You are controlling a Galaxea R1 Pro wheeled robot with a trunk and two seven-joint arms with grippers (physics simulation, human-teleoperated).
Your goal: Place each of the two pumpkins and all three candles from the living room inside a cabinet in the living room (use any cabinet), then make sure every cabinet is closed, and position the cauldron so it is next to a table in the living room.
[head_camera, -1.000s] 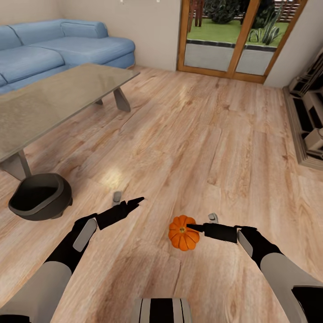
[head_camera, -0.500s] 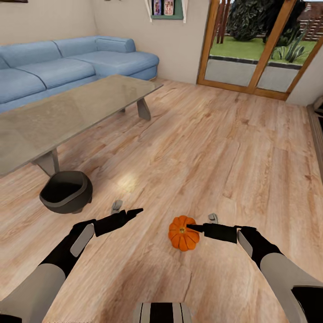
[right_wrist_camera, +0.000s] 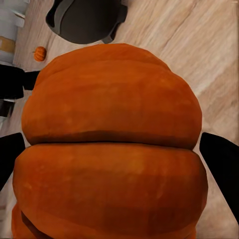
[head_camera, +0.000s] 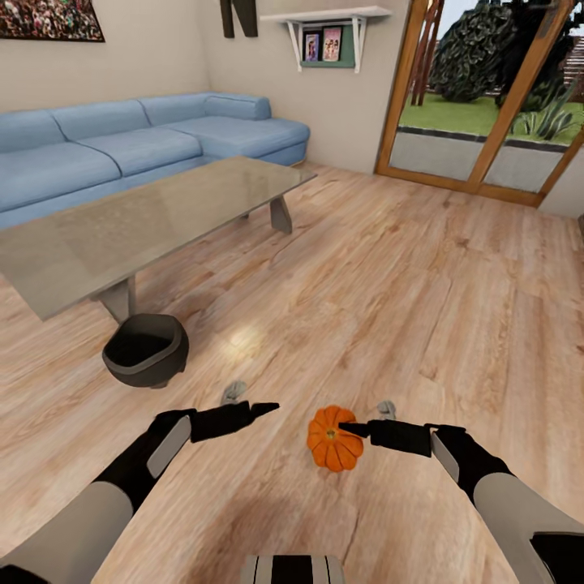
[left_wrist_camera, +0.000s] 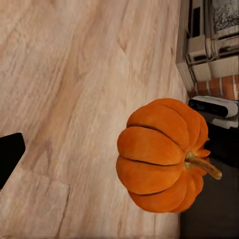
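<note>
A small orange ribbed pumpkin (head_camera: 332,442) hangs just above the wood floor, with my right gripper (head_camera: 350,427) shut on it. In the right wrist view this pumpkin (right_wrist_camera: 109,149) sits between both black fingers (right_wrist_camera: 223,167). The left wrist view shows the same pumpkin (left_wrist_camera: 159,155) side-on, stem pointing away. My left gripper (head_camera: 264,408) is open and holds nothing, a hand's width left of the pumpkin. The dark round cauldron (head_camera: 146,350) stands on the floor by the near leg of the glass-topped table (head_camera: 154,215). Another pumpkin (right_wrist_camera: 39,53) lies far off on the floor.
A blue corner sofa (head_camera: 138,146) runs along the wall behind the table. Wood-framed glass doors (head_camera: 478,122) to the garden are at the back right. Open wood floor (head_camera: 422,292) stretches ahead and to the right. Pale shelving and a fireplace (left_wrist_camera: 209,55) appear in the left wrist view.
The whole view has swung, so table, cauldron and sofa sit further right. The pumpkin stays in my right gripper. My left gripper has drifted slightly toward it.
</note>
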